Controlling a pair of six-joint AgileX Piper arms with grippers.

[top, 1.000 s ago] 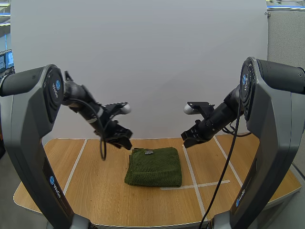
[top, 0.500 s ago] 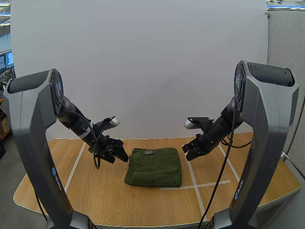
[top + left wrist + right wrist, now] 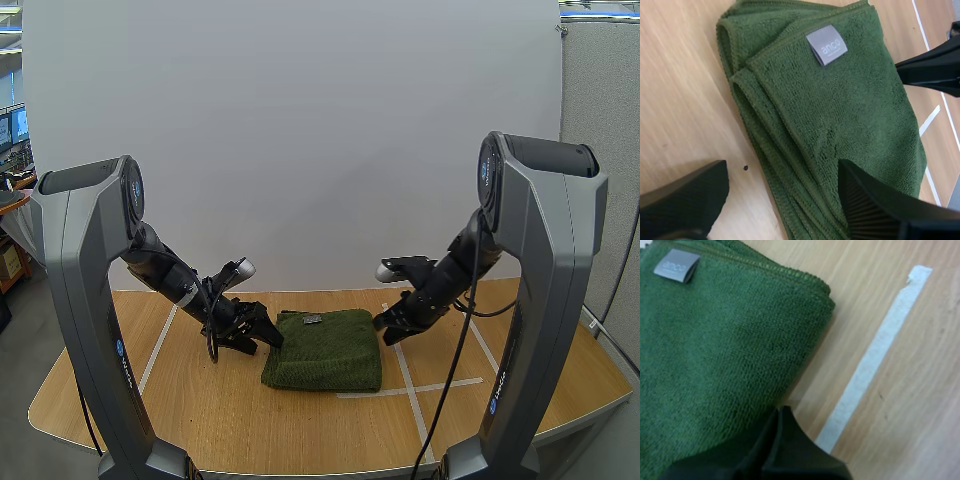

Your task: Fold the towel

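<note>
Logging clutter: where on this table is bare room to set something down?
Bare table along the near edge before the towel and outside both tape lines. Crowded at the towel's far corners, by left gripper and right gripper.

I see a towel of nubby green cloth with a smooth grey label, on a matt wood-grain surface striped with white tape.

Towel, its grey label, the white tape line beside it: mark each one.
towel (image 3: 325, 352): high view, middle of its top face.
grey label (image 3: 826, 45): left wrist view, centre of the tag.
white tape line (image 3: 874, 352): right wrist view, midway along the strip.
</note>
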